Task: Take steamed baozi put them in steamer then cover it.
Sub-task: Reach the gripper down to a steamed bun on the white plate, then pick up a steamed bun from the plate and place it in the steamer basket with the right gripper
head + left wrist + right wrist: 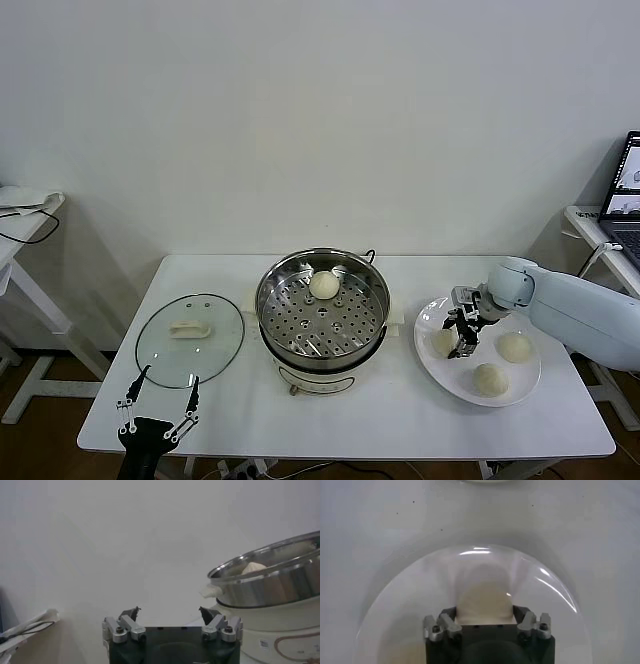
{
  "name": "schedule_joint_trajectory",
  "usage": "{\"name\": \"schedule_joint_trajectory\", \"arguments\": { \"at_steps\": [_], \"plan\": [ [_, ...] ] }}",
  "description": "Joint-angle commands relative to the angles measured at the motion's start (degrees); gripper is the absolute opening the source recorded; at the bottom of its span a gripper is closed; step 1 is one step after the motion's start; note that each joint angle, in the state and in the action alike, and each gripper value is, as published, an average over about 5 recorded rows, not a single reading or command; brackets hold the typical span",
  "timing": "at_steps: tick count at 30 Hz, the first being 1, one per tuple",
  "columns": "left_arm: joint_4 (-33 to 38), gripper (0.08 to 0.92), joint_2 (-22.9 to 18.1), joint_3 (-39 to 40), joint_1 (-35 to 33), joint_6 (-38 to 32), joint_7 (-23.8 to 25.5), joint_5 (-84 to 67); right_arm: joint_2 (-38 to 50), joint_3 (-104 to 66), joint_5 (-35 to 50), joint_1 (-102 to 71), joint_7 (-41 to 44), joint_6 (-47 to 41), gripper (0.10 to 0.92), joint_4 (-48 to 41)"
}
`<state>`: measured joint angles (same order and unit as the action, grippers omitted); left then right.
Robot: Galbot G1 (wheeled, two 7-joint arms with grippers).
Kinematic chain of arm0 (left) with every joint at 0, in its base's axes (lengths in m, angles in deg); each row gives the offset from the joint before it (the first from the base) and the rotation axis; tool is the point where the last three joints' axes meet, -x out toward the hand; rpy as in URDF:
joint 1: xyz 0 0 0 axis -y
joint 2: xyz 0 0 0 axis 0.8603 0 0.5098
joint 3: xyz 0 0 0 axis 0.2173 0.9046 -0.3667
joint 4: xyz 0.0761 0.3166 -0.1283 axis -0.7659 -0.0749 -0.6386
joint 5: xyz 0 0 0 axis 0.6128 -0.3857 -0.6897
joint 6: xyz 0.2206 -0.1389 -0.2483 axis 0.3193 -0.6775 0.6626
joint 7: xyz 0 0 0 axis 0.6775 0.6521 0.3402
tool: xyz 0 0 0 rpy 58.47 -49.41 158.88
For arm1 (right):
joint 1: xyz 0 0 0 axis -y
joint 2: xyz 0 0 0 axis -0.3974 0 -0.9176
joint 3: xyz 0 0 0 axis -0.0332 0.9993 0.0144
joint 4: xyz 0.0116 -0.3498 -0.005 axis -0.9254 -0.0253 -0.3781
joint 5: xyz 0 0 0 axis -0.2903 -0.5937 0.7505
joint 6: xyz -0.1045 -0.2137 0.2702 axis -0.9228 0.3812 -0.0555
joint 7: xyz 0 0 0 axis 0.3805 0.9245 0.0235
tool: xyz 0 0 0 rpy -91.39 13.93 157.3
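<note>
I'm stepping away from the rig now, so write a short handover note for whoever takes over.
Right tool: shut on a baozi on the white plate, not lifted.
Left tool: open, idle at the table's front edge near the glass cover.
Done: one bun sits in the steamer.
Left: move the gripped bun and two more, then cover the steamer.

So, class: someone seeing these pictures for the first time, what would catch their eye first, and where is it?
The shiny steamer at the table's centre, open, with one baozi on its perforated tray. To its right, the right tool is closed on a bun on the white plate, beside two more buns. On the left lies the glass cover, with the left tool open near it.
</note>
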<state>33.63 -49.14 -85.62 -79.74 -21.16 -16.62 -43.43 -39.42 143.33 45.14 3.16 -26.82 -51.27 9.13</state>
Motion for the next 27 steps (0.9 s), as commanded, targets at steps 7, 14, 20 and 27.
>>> {"name": "schedule_joint_trajectory", "arguments": {
  "at_steps": [7,14,20,27],
  "plan": [
    [0.5,0.823,0.3,-0.1,0.0,0.0,0.0,-0.1,1.9,2.6,0.7,11.2,5.4,0.3,0.611,3.7],
    [0.5,0.823,1.0,0.2,0.5,-0.1,0.0,-0.2,-2.3,14.1,9.2,34.4,13.9,-0.3,0.611,8.8],
    [0.1,0.823,1.2,0.5,1.5,0.0,-0.1,-0.1,-12.3,19.4,18.3,46.0,16.8,-2.7,0.619,12.9],
    [0.4,0.823,1.6,0.7,2.2,0.1,-0.1,-0.1,-23.9,22.3,26.4,47.4,14.0,-6.3,0.626,14.7]
  ]
}}
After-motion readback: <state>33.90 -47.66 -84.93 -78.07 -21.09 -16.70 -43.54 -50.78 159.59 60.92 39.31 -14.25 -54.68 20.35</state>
